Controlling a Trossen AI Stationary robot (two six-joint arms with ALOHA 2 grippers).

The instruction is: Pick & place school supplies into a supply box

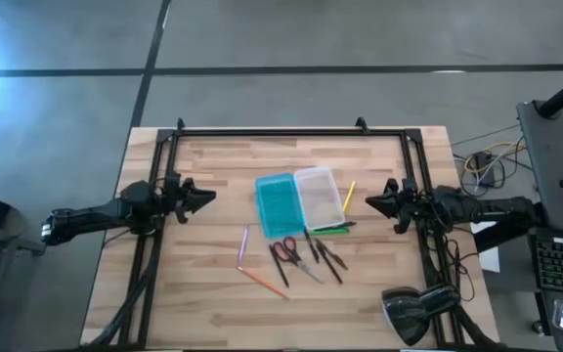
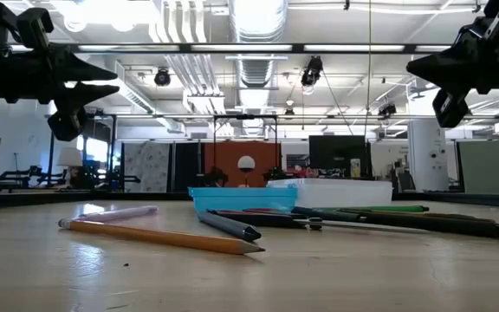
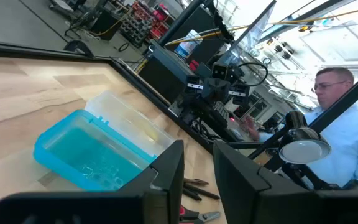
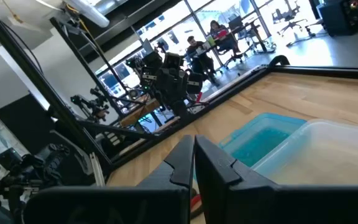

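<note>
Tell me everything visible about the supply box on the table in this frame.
The supply box lies opened flat near the table's middle: a teal-blue textured half joined along one long edge to a translucent clear-white half. It looks like plastic, and both halves face up and appear empty. Neither hand touches it. A green pencil lies close by the clear half's front edge, a yellow pencil just beside that half; contact is unclear.

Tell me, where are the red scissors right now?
In the high view the red scissors lie on the table just below the open supply box, between the pink pencil and the dark pens.
</note>
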